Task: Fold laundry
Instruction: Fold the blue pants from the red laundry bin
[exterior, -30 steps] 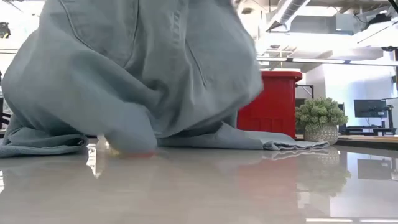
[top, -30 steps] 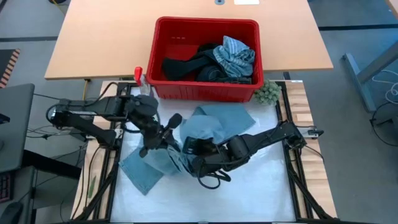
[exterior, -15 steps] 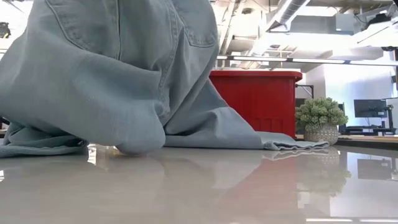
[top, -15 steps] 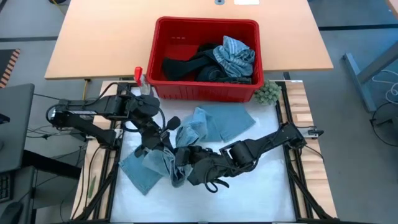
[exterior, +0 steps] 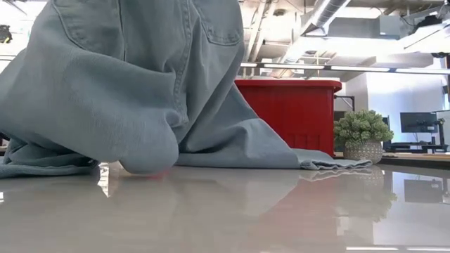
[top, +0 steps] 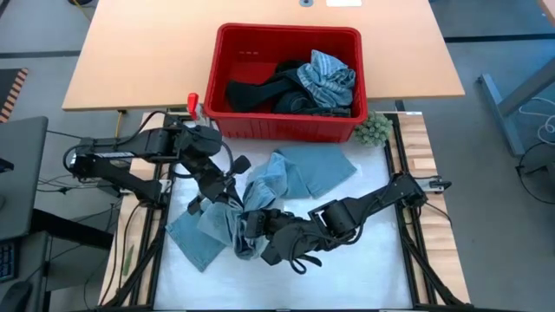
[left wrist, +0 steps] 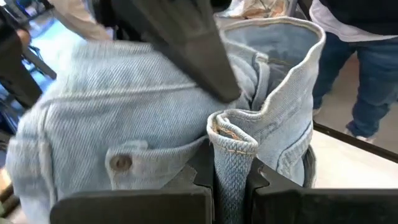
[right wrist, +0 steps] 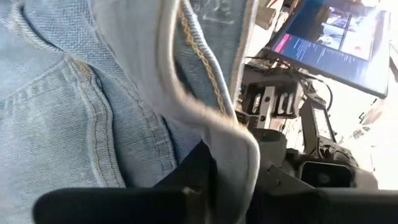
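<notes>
Folding the jeans (top: 260, 195) mid-worktop: left gripper (top: 232, 184) clamps the waistband, right gripper (top: 251, 227) has denim between its jaws, grip uncertain. Next, lay the fold flat.

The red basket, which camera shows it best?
The high view: the whole red basket shows from above, with dark and striped clothes inside. The low view shows only one side wall behind the light blue jeans. Neither wrist view shows it.
</notes>
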Motion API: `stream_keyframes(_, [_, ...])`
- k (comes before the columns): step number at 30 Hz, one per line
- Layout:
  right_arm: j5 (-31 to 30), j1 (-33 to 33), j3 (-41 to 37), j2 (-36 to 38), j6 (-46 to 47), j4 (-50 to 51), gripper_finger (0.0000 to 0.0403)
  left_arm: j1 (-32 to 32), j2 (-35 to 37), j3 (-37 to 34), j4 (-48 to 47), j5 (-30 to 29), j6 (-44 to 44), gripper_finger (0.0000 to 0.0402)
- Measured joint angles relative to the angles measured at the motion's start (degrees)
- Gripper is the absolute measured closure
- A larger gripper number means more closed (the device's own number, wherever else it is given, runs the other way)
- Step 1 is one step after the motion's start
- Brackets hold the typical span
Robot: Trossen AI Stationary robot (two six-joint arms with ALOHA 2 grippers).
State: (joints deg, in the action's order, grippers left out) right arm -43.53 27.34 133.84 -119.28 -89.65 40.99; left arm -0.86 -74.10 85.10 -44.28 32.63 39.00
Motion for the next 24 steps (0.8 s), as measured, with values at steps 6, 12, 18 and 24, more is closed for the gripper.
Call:
stream_keyframes(6, [0.4, 0.1, 0.0, 0.0, 0.1, -0.2, 0.0265, 0.0, 0.0, 0.0, -0.3, -0.1, 0.2, 0.0400])
stream_keyframes(12, [3.2, -1.4, 0.0, 0.0, 2.0, -0.4, 0.0192, -0.4, 0.0, 0.0, 1.8, 0.7, 0.4, 0.0400])
stream_keyframes(18, [7.3, -3.1, 0.0, 0.0, 1.0, -1.1, 0.0168, -0.4, 0.0, 0.0, 4.2, -0.1, 1.1, 0.0400])
stream_keyframes(24, [10.2, -4.0, 0.0, 0.0, -1.7, -0.4, 0.0210, -0.5, -1.1, 0.0, 4.3, -0.1, 1.5, 0.0400])
